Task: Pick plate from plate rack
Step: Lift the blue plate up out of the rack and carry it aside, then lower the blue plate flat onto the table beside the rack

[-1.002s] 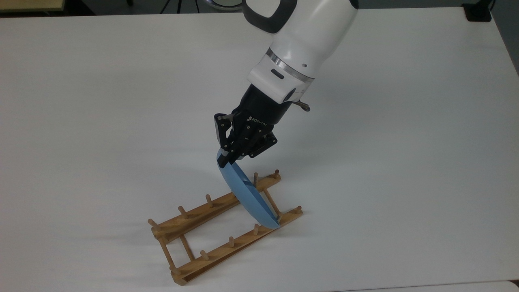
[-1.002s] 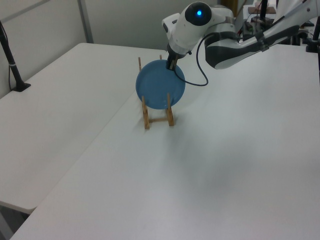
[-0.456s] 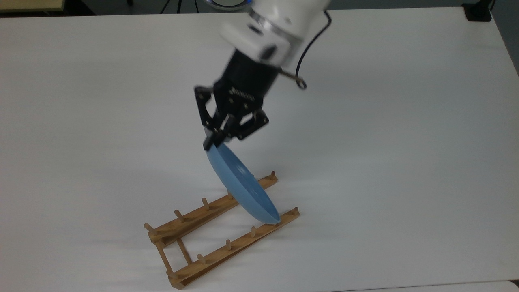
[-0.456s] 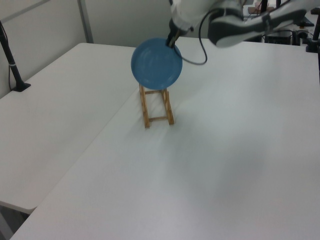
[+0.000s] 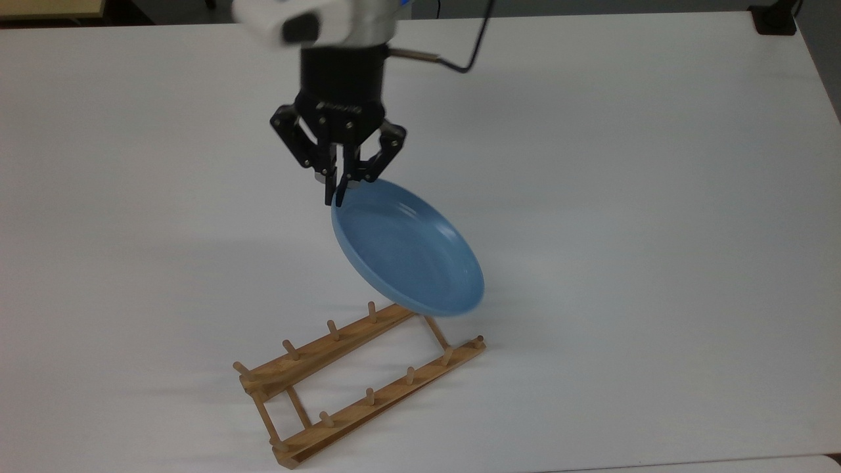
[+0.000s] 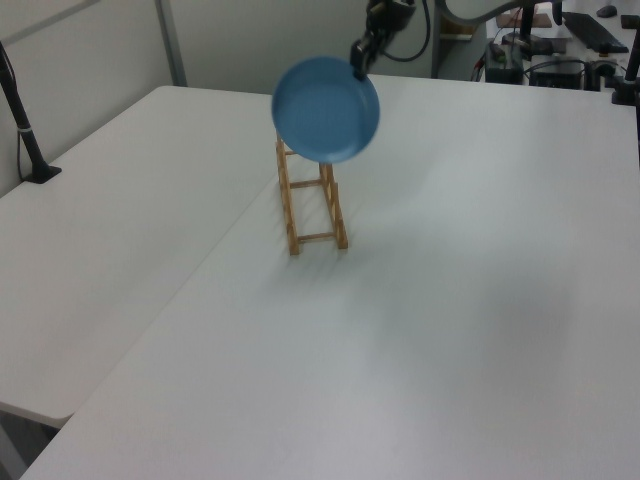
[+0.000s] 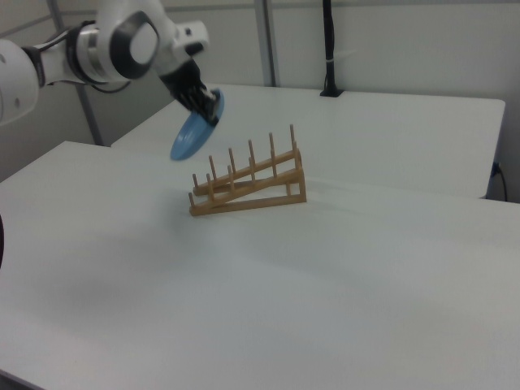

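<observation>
A: The jaws are pinched tight on the upper rim of the plate, nothing else between them.

B: And the arm's pose?

A: In the top view the black wrist points straight down the picture from a white link at the top edge, with a black cable looping off to the top view's right. In the right view the arm reaches in from the right view's left, the jaws angled downward.

B: Where is the plate, then?

A: In the air, clear of the plate rack. In the top view it hangs tilted below the jaws, hollow face showing, its lower edge overlapping the far end of the rack. In the left view the plate sits above the rack, with the jaws at its upper right rim. In the right view the plate is up and to the left of the rack, not touching it.

B: Counts, from left to right?

A: One arm, one plate, one rack. The rack has two rails joined by thin crossbars; its slots hold nothing. I count six pegs on the nearer rail in the top view; the plate covers part of the other rail. All of it is over a white worktop.
</observation>
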